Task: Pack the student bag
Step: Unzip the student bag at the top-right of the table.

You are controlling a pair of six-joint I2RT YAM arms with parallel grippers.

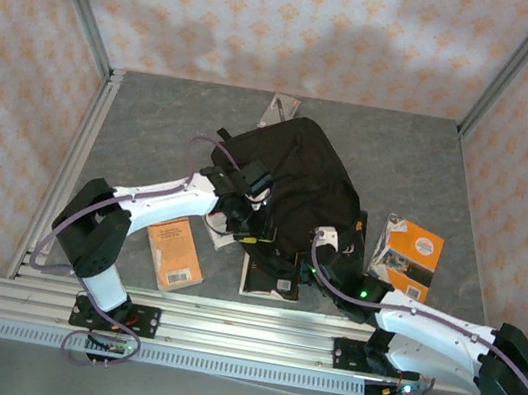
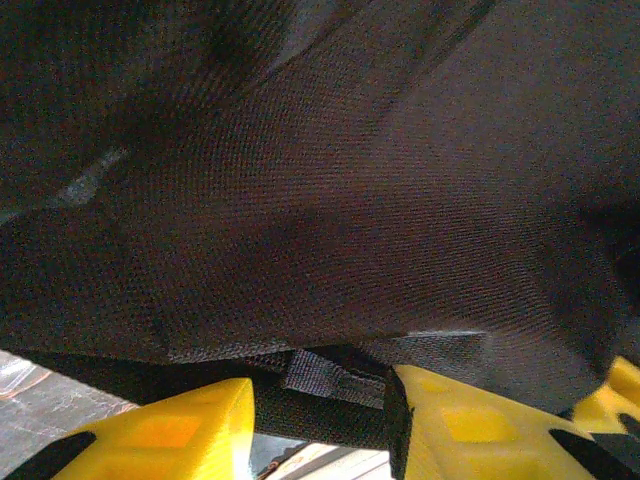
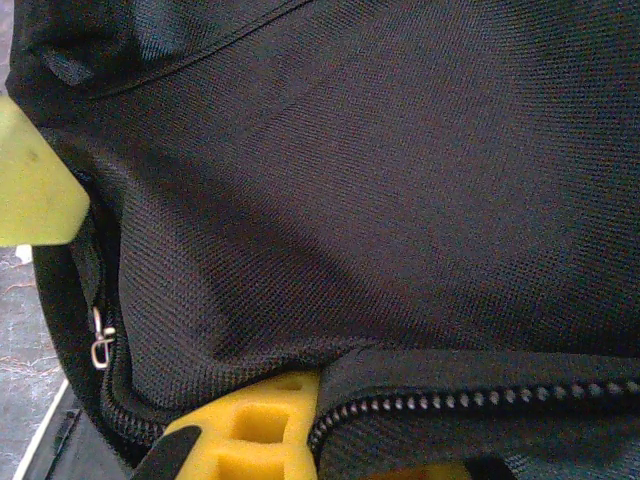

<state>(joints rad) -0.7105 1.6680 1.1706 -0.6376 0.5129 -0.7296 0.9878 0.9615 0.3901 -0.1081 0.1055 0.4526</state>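
The student bag (image 1: 298,173) is a large black fabric backpack lying in the middle of the table. My left gripper (image 1: 243,204) is at its left side. In the left wrist view the yellow fingers (image 2: 170,430) stand partly apart, and my left gripper (image 2: 320,410) is part open around a fold of the bag's black fabric and webbing (image 2: 340,385). My right gripper (image 1: 325,240) is at the bag's near edge. Close up, my right gripper (image 3: 340,440) is shut on the bag's fabric beside the zip (image 3: 480,400), and a metal zip pull (image 3: 100,345) hangs to the left.
An orange book (image 1: 175,253) lies near the left arm's base. An orange and white book (image 1: 408,257) lies right of the bag. A black-covered book (image 1: 266,279) sits at the near edge under the bag's front. Another flat item (image 1: 277,108) pokes out behind the bag.
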